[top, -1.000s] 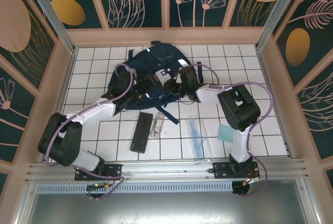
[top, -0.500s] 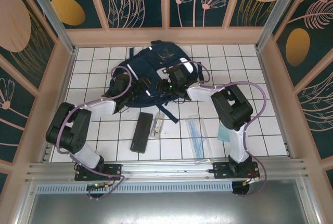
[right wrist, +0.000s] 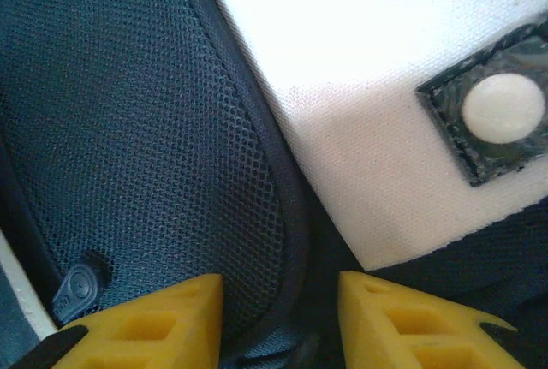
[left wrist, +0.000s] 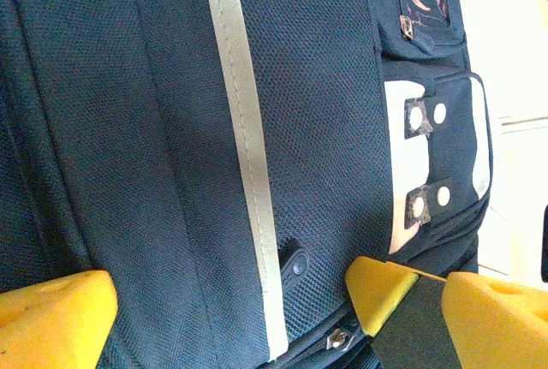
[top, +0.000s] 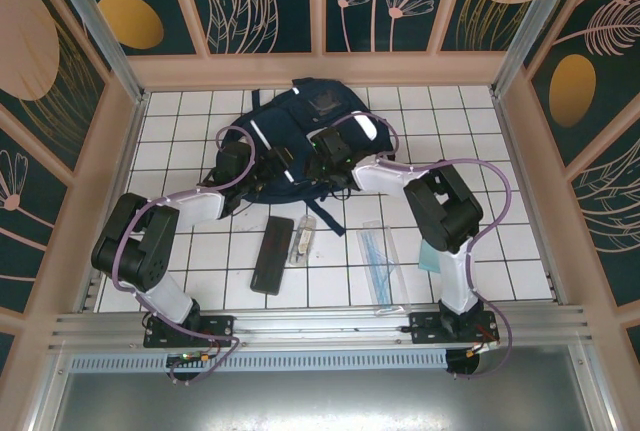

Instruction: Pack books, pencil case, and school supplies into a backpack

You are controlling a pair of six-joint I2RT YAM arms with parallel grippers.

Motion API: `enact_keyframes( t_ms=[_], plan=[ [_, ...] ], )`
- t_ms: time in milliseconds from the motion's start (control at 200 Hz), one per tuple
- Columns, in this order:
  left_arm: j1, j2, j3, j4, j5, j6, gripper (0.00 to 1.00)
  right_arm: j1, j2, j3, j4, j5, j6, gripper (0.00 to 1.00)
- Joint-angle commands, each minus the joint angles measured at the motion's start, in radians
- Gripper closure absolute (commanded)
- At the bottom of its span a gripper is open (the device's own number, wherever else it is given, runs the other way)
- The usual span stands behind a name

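**Top external view: backpack (top: pixel 320 101) on the far tiles, both arms bent over it**

In this view we find the navy backpack lying on the white tiled table (top: pixel 520 201), toward its far side, with its white stripes uppermost. Both arms bend inward over its near half, the left arm from the left and the right arm from the right.

Nearer the bases, apart from the backpack, four items lie in a row. The black pencil case (top: pixel 271 254) is on the left, with the small clear tube (top: pixel 303 239) just beside it. The bluish ruler set (top: pixel 377 256) lies further right. The light-teal pad (top: pixel 430 256) is last, partly covered by the right arm. All four are outside the backpack.

In the left wrist view, the left gripper (left wrist: pixel 227 309) has its yellow fingers (left wrist: pixel 51 318) spread wide over the fabric. Navy mesh and a white reflective stripe (left wrist: pixel 244 155) span the gap between them. A zip pull (left wrist: pixel 341 337) lies near the right-hand finger. We cannot tell whether the fingertips touch the fabric.

In the right wrist view, the right gripper (right wrist: pixel 278 313) has its fingers (right wrist: pixel 145 322) part-way apart. The dark piped edge (right wrist: pixel 295 241) of a mesh panel runs into the gap. Beside it is a white panel (right wrist: pixel 377 129) bearing a round stud (right wrist: pixel 503 108). We cannot tell whether the pads bear on that edge or stand off it.
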Motion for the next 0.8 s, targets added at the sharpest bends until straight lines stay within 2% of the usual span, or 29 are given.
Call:
enact_keyframes(
  t_ms=[0, 140, 305, 440, 535, 645, 790],
  plan=[
    [-0.001, 0.042, -0.03, -0.067, 0.032, -0.032, 0.02, 0.011, 0.033, 0.054, -0.189, 0.157, -0.036, 0.58],
    [-0.002, 0.041, -0.037, -0.047, 0.038, -0.048, 0.02, 0.01, 0.059, 0.081, -0.185, 0.041, -0.063, 0.55],
    [-0.002, 0.035, -0.042, -0.03, 0.042, -0.061, 0.02, 0.003, 0.103, 0.038, -0.073, -0.115, -0.029, 0.59],
    [-0.002, 0.024, -0.05, -0.028, 0.043, -0.061, 0.02, -0.033, 0.106, -0.032, 0.049, -0.239, 0.027, 0.66],
    [-0.002, 0.028, -0.053, -0.023, 0.044, -0.065, 0.02, -0.062, 0.101, -0.066, 0.111, -0.303, 0.061, 0.75],
    [-0.002, 0.041, -0.059, 0.0, 0.052, -0.081, 0.02, -0.08, 0.069, -0.103, 0.152, -0.323, 0.067, 0.86],
    [-0.002, 0.051, -0.056, 0.035, 0.061, -0.101, 0.03, -0.092, -0.015, -0.167, 0.177, -0.331, 0.062, 0.92]
  ],
)
